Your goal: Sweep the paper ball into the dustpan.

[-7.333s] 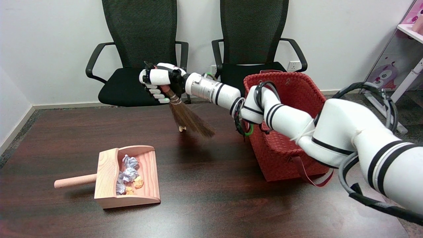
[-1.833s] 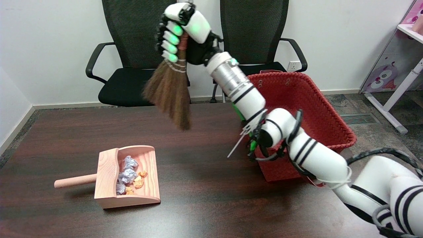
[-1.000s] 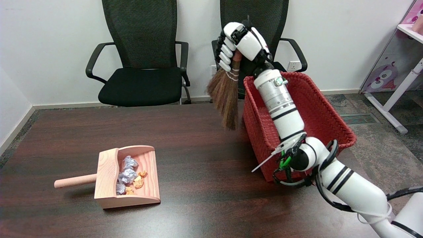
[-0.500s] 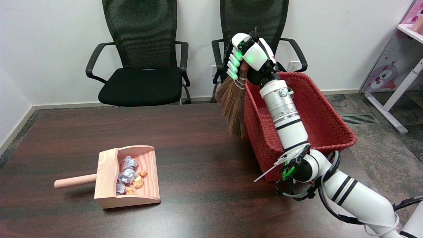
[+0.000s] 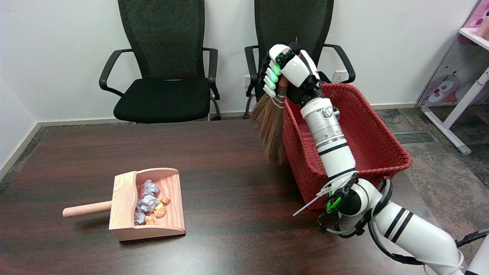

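A wooden dustpan (image 5: pixel 126 202) lies at the table's near left, its handle pointing left. Several crumpled paper balls (image 5: pixel 148 200), grey and orange, lie inside it against the back wall. My right hand (image 5: pixel 286 70) is raised high at the red basket's left rim and grips the handle of a small straw broom (image 5: pixel 271 128). The bristles hang downward, just outside the basket's left wall, above the table. The broom is far to the right of the dustpan.
A red woven basket (image 5: pixel 366 126) stands at the table's right edge. Two black office chairs (image 5: pixel 164 84) sit behind the table by the wall. A pink shelf unit (image 5: pixel 466 57) stands at the far right.
My right hand has carried the broom from the table's far middle up and to the right, to the basket's left rim, then lowered it slightly. The dustpan has not moved, but one orange paper ball has gone from the table into it.
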{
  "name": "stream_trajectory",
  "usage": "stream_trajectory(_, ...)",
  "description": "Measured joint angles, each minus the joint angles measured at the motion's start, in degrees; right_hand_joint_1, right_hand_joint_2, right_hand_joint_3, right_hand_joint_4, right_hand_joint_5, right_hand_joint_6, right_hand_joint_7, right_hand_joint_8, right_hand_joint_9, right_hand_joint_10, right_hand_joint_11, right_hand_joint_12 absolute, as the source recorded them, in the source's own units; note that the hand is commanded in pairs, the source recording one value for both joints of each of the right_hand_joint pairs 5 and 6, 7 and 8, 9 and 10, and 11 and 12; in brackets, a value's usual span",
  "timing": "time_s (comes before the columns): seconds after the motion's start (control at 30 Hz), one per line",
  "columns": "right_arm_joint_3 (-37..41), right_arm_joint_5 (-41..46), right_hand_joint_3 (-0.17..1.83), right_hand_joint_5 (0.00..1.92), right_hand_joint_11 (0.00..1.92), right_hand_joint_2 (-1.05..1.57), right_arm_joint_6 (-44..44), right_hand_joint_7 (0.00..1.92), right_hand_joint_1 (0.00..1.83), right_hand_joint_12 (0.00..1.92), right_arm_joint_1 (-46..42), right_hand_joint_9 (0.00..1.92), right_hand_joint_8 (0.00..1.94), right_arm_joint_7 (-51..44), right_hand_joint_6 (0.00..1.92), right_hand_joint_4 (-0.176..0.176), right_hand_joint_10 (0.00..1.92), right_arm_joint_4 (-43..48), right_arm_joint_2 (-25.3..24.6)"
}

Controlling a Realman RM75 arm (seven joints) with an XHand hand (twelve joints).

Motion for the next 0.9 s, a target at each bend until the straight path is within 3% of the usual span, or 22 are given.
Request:
stream_trajectory(0.4,-2.16,2.03,1.69,1.92,1.92,1.57,-3.39,1.92,0.68,1.92,-0.06,1.92,1.92,-0.97,1.92,0.01,1.92,-0.19,0.07)
stream_trajectory(0.9,-4.97,5.37,1.78,1.92,1.92,1.57,-7.41,1.92,0.69,1.92,-0.44,1.92,1.92,-1.59,1.92,0.008,1.92,0.11,1.41)
